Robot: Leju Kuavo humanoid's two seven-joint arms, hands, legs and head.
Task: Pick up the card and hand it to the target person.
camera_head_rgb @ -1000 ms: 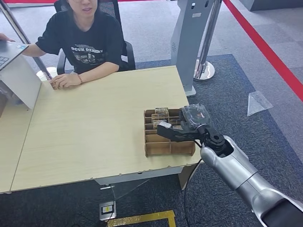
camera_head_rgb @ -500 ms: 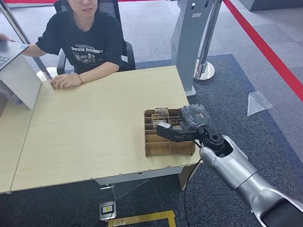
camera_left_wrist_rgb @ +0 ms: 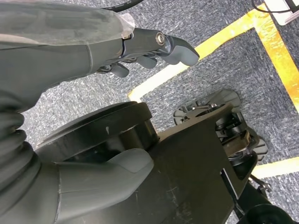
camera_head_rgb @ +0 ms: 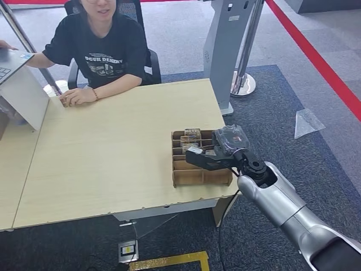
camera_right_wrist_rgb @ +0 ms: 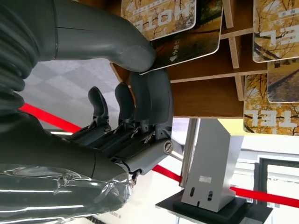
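Right hand point(camera_head_rgb: 204, 157) over the slotted cardboard holder point(camera_head_rgb: 200, 176) near the table's point(camera_head_rgb: 106, 158) front right corner, pinching a card point(camera_right_wrist_rgb: 183, 28) between thumb and fingers. Left hand point(camera_left_wrist_rgb: 151, 46) hangs empty, fingers apart. Person point(camera_head_rgb: 102, 45) sits opposite.

You can read "HOTEL" on the cards point(camera_right_wrist_rgb: 160, 16) in the right wrist view, printed in pale capitals over an autumn-tree picture; the lettering appears upside down there. The card pinched by the right robot hand point(camera_right_wrist_rgb: 141, 93) also carries small characters and an arrow mark, too small to read. In the head view, the cards standing in the cardboard rack point(camera_head_rgb: 200, 175) show "HOTEL" faintly. Behind that rack, the seated person's black T-shirt point(camera_head_rgb: 102, 51) bears white lettering you cannot make out surely.
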